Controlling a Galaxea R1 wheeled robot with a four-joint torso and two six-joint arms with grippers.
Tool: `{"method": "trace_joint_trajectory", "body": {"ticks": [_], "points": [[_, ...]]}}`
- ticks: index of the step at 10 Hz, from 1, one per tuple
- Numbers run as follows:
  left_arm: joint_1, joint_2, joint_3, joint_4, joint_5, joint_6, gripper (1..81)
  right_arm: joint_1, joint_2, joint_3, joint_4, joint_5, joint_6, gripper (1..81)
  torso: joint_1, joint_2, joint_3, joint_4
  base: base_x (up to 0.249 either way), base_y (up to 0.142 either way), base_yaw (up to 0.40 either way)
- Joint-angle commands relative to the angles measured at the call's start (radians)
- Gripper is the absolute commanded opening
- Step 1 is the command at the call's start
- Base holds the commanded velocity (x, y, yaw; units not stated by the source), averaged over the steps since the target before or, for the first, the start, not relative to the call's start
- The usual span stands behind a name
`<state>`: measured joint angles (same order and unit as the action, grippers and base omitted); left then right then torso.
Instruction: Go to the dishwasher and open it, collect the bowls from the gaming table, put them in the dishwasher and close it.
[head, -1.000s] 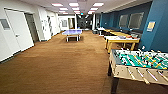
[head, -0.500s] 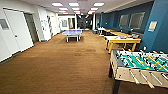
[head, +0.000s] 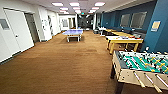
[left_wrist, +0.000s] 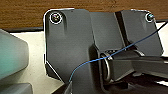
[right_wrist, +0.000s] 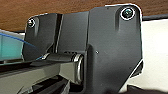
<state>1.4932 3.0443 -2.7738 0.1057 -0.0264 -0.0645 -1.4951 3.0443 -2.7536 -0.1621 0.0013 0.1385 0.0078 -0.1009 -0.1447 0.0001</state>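
Note:
I am in a long room with brown carpet (head: 62, 65). On the right side, past the foosball table, stands a table with a white top and light wooden legs (head: 123, 40); it looks like the gaming table, with small colourful things on it. They are too small to make out as bowls. The dishwasher is out of view. Both wrist views look onto the robot's own dark plate (left_wrist: 75, 45) (right_wrist: 100, 45) with carpet behind it.
A green-field foosball table (head: 140, 66) stands close at the right. A blue ping-pong table (head: 73, 32) is in the middle of the room, far ahead. White doors (head: 17, 32) line the left wall. More yellow-wood tables (head: 117, 32) run along the blue right wall.
The whole head view has crept slightly forward, so the camera has moved a little. Nothing in the room has moved.

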Motion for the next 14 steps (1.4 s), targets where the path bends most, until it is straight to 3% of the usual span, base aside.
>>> {"method": "trace_joint_trajectory", "body": {"ticks": [1, 14], "points": [[-0.043, 0.001, -0.001, -0.005, 0.054, 0.003, 81.1, 0.048, -0.006, 0.000, 0.006, -0.053, -0.002, 81.1, 0.000, 0.000, 0.000, 0.000, 0.107, 0.061, 0.000], [-0.044, 0.002, -0.001, -0.005, 0.054, 0.003, 81.1, 0.054, -0.006, 0.002, 0.006, -0.053, -0.002, 81.1, -0.002, 0.000, 0.000, 0.000, 0.114, 0.000, 0.000]]}}
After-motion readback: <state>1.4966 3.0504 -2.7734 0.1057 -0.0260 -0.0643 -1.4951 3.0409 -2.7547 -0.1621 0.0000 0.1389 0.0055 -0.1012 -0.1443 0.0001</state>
